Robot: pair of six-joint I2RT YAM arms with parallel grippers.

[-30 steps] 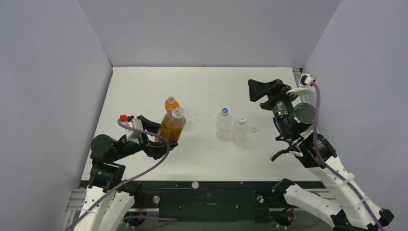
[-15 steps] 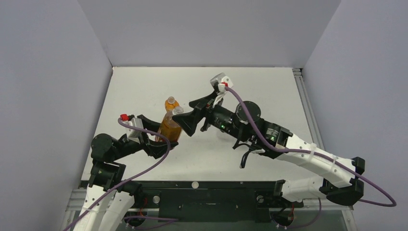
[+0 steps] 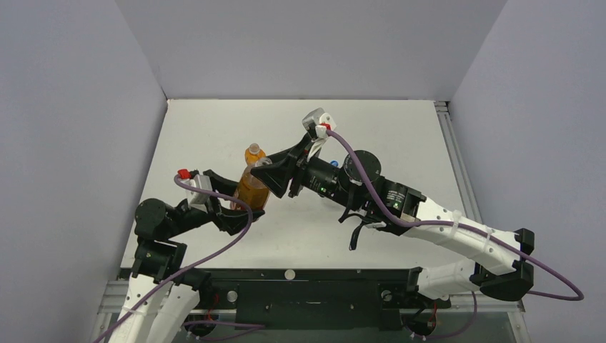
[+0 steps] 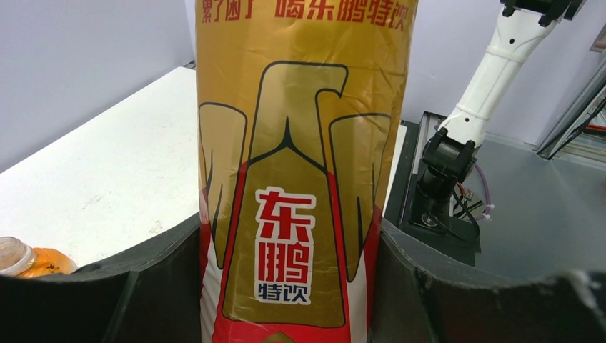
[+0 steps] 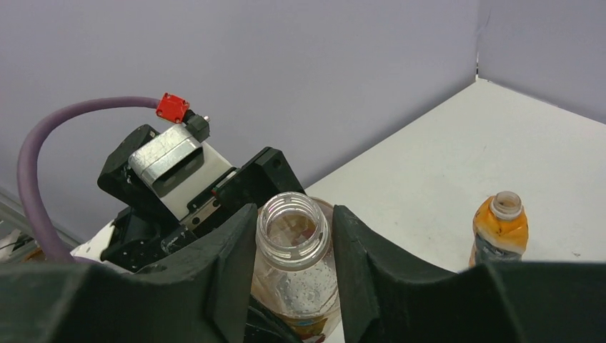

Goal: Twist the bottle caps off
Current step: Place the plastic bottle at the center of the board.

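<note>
A reddish-brown bottle (image 3: 251,193) with a gold and red label (image 4: 300,179) is held upright above the table's left, and my left gripper (image 4: 289,286) is shut on its body. Its neck (image 5: 293,227) is open, with bare threads and no cap. My right gripper (image 5: 293,246) reaches in from the right, and its jaws press both sides of that neck. The orange bottle (image 5: 500,230) stands just behind (image 3: 254,153), also with an open neck. A speck of the blue cap (image 3: 334,163) shows behind my right arm. The clear bottles are hidden by that arm.
My right arm (image 3: 400,204) stretches across the table's middle from the near right. The left arm's body (image 3: 161,221) sits at the near left edge. Grey walls close in the back and both sides.
My right arm has swung from the far right across to the held bottle, and its jaws have closed in on the neck. The left gripper and its bottle have stayed put.
</note>
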